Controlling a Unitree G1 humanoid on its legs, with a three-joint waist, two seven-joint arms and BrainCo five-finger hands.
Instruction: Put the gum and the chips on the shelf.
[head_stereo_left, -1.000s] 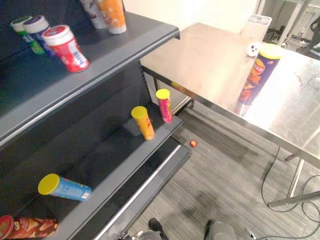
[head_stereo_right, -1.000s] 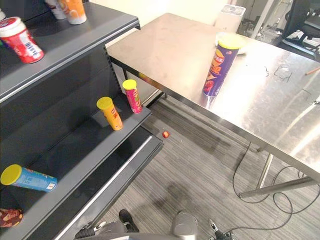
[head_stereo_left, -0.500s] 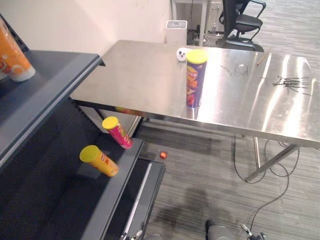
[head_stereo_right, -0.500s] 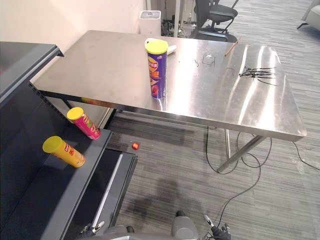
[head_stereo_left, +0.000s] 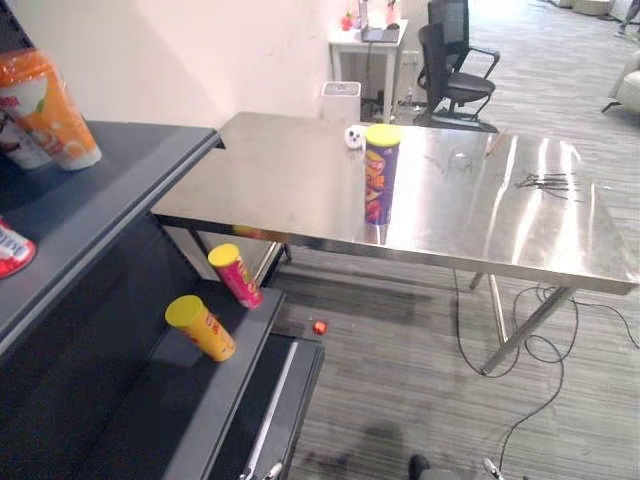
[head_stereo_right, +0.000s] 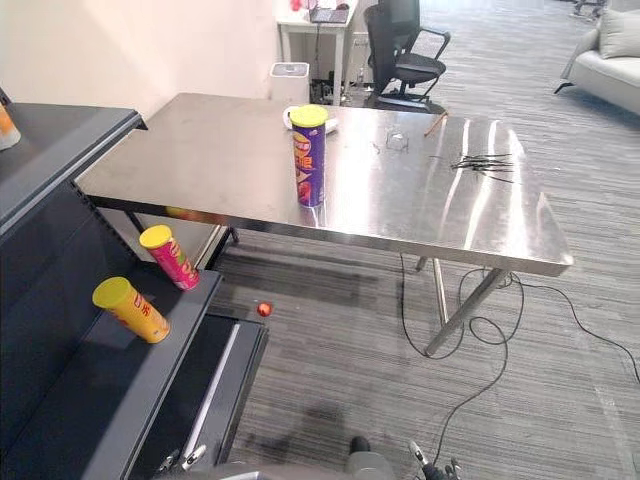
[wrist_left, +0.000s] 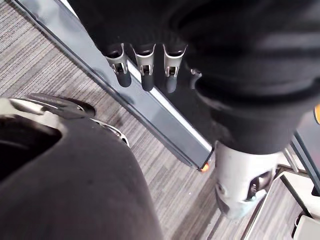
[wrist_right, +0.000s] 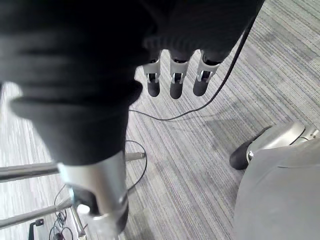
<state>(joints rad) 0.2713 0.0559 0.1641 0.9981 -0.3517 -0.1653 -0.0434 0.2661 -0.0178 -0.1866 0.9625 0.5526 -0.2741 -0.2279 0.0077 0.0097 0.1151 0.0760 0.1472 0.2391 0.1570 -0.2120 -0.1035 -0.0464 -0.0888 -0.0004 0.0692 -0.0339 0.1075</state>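
Your left hand hangs with loose, straight fingers holding nothing, beside the base of the dark shelf. Your right hand is just as slack and empty over the grey striped carpet. The chips can, purple with a yellow lid, stands upright on the steel desk, with a small white container just behind it. Two yellow-lidded cans, one pink and one orange, lean on a lower shelf board. A small red ball lies on the floor beneath the desk edge. Beyond the desk you see a white bin and a black office chair.
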